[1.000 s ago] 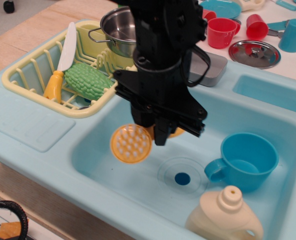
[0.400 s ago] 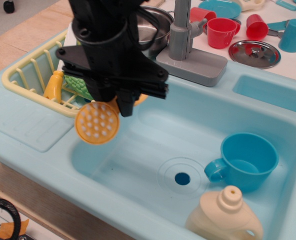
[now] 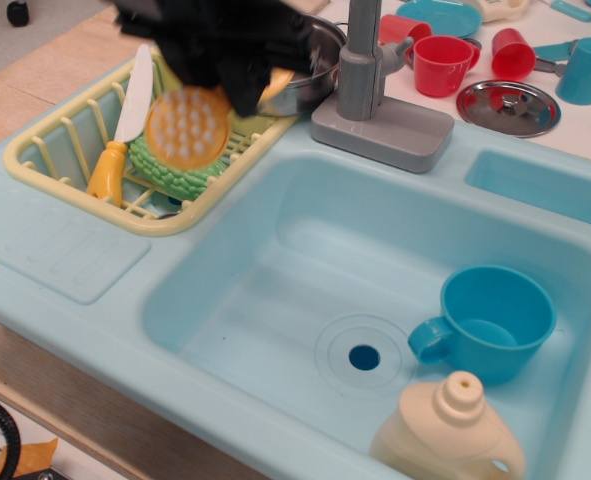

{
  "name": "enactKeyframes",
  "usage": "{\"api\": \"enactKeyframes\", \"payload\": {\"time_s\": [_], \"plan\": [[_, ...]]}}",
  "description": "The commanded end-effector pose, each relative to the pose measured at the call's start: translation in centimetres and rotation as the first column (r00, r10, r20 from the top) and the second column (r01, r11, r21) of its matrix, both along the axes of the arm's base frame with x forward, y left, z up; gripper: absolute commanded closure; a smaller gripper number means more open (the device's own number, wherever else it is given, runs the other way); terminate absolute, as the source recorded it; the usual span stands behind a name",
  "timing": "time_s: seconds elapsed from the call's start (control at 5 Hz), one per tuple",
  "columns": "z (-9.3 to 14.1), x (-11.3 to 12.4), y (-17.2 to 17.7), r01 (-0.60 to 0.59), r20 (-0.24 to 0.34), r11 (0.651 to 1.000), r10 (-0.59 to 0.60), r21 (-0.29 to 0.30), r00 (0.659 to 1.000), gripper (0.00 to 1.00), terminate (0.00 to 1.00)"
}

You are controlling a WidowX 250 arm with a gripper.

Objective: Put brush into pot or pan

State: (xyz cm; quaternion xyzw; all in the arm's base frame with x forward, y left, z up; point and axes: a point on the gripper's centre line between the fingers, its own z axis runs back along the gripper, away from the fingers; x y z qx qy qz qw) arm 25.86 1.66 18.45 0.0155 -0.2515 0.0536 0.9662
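The black arm reaches in from the top edge, blurred, its lower end hanging over the back of the yellow dish rack (image 3: pixel 65 170); the gripper (image 3: pixel 243 92) points downward and its jaws are pinched on the handle of the brush (image 3: pixel 187 126), whose round orange head faces the camera with its pale bristle tufts showing; the brush hangs in the air above the bumpy green vegetable (image 3: pixel 180 172) in the rack, just left of the pot (image 3: pixel 310 70); the pot stands at the rack's back right corner, only its shiny right side and rim showing past the arm; a white knife with a yellow handle (image 3: pixel 125 120) lies slanted in the rack to the left; the grey faucet (image 3: pixel 370 90) rises just right of the pot; in the light blue sink (image 3: pixel 275 290) a blue cup (image 3: pixel 490 320) sits on its base near the right wall, and a cream bottle (image 3: pixel 455 430) lies just in front of it; behind the sink stand red cups (image 3: pixel 445 62), a flat steel lid (image 3: pixel 508 106) and another blue cup (image 3: pixel 583 70); no writing or label can be read on any of them.
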Motion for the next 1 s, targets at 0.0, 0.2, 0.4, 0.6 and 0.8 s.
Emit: {"api": "enactKeyframes", "payload": {"time_s": [0.0, 0.2, 0.4, 0.6, 0.8], "plan": [[3.6, 4.7, 1.6, 0.038, 0.082, 0.999, -0.038, 0.004, 0.996, 1.0, 0.0], [3.6, 6.7, 2.6, 0.102, 0.114, 0.995, -0.1, -0.009, 0.988, 1.0, 0.0], [2.5, 7.8, 2.7, 0.145, 0.101, 0.988, -0.139, -0.055, 0.985, 1.0, 0.0], [1.0, 7.7, 2.6, 0.19, 0.119, 0.973, -0.175, -0.132, 0.977, 0.0, 0.0], [1.0, 7.7, 2.6, 0.19, 0.119, 0.973, -0.175, -0.132, 0.977, 0.0, 1.0]]}}
